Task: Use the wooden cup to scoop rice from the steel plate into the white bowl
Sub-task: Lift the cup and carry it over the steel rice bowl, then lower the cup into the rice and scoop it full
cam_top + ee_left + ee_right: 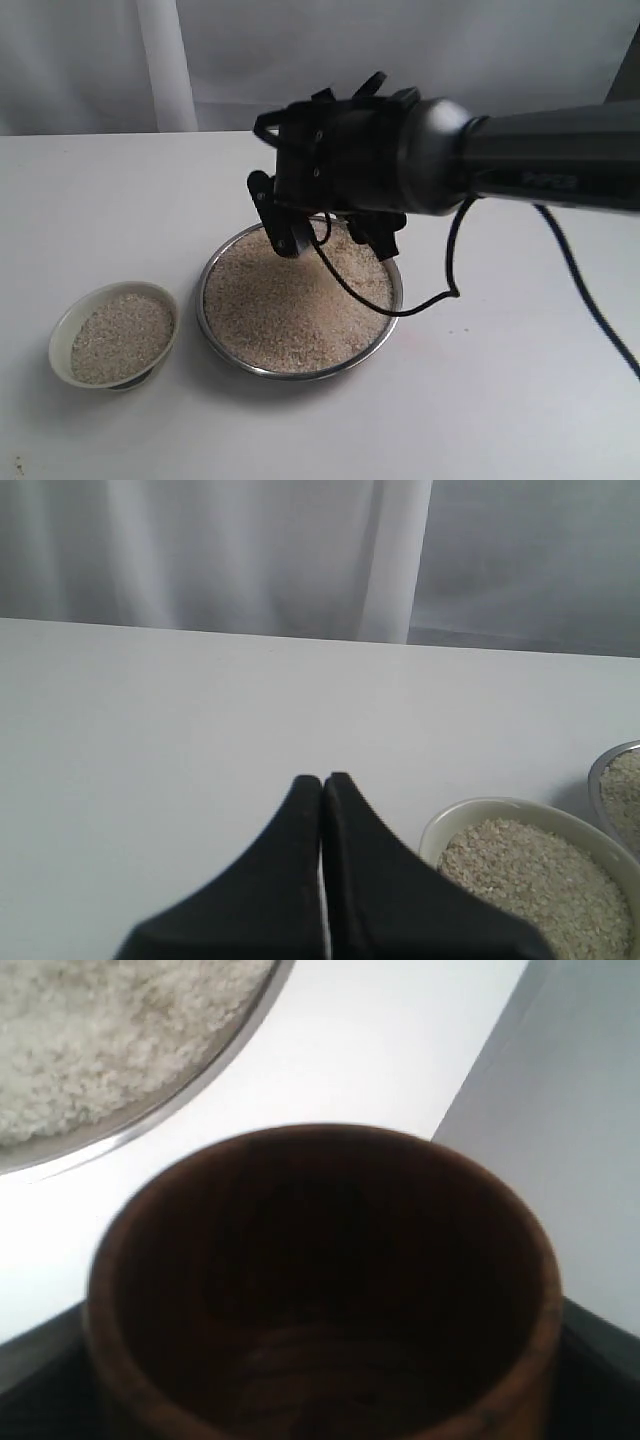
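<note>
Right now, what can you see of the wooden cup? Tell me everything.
The wooden cup is round, of reddish-brown wood with faint grain and a thick rim. Its inside looks dark and empty. Its mouth faces the right wrist camera. Black parts of the right gripper flank it, apparently gripping it. Beyond it runs the rim of the steel plate. The exterior view does not show the cup.

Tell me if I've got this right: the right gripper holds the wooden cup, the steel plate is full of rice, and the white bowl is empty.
Not quite: the white bowl isn't empty; it holds rice, as the exterior view shows. The rest stands: the right gripper holds the wooden cup, and the steel plate is full of rice.
</note>
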You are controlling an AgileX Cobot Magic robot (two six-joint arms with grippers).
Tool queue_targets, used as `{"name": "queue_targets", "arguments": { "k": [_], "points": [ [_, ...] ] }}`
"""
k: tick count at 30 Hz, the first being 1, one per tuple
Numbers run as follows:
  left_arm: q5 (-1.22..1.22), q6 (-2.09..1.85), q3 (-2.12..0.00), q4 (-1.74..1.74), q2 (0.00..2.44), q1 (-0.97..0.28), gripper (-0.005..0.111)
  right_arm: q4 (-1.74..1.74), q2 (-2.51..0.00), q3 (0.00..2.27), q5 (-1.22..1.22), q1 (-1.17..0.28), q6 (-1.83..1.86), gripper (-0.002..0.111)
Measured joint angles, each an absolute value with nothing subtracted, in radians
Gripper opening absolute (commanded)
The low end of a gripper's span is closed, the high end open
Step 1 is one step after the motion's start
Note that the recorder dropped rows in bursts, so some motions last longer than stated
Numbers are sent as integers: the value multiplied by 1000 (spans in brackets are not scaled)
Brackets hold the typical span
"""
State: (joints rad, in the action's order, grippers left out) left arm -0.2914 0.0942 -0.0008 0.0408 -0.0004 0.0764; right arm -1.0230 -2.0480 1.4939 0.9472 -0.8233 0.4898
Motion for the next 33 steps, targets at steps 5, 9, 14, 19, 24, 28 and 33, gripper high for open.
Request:
{"name": "queue_targets", "arguments": {
  "k": [5, 9, 14, 19, 24, 28, 33],
  "points": [
    [-291, 94, -1, 41, 0, 76, 0, -1058, -2121, 1494, 986, -825, 551, 0],
    [-291, 94, -1, 41, 0, 76, 0, -1066, -2150, 1496, 992, -825, 568, 0],
    [-291, 94, -1, 41, 0, 76, 0, -1073, -2177, 1496, 994, -825, 581, 0],
    [-291, 94, -1, 41, 0, 76, 0, -1073, -2213, 1496, 994, -825, 596, 0],
    [-291, 94, -1, 41, 0, 76, 0, -1081, -2221, 1496, 996, -825, 605, 0],
    [-291, 94, -1, 41, 0, 76, 0, -1081, -2221, 1496, 994, -825, 610, 0],
    [-291, 94, -1, 41, 0, 76, 0, -1084, -2230, 1498, 996, -829, 625, 0]
  ]
}}
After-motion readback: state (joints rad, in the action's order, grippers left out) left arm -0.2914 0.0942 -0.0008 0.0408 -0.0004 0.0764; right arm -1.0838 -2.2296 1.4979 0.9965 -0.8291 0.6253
